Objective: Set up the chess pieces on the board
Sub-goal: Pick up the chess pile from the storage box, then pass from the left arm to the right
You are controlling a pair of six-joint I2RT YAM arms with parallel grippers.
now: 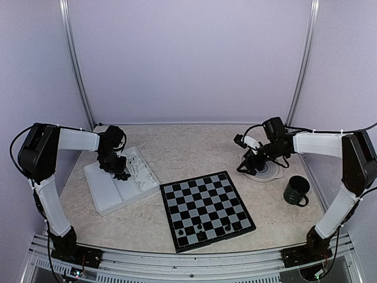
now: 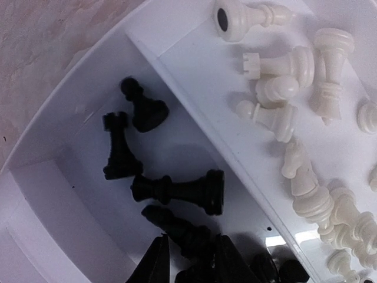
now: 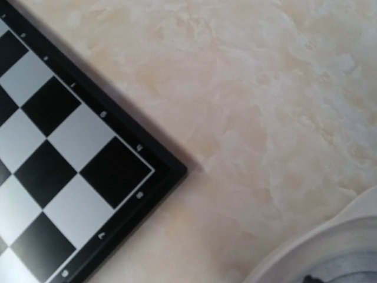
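White compartment tray (image 1: 109, 194) lay on my left side, turned askew; divider wall (image 2: 194, 127) ran between two of its compartments. Round grey plate (image 1: 272, 174) with rings sat on my right. Dark green mug (image 1: 296, 191) stood upright near plate, apart from it. Beige marbled table (image 1: 194, 147) carried all three. Pale lilac walls (image 1: 188, 59) stood behind and at sides.

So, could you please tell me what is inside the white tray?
Black pieces lie toppled in one compartment of the tray, white pieces in the next. The left end effector hangs over the black ones, hiding some beneath it.
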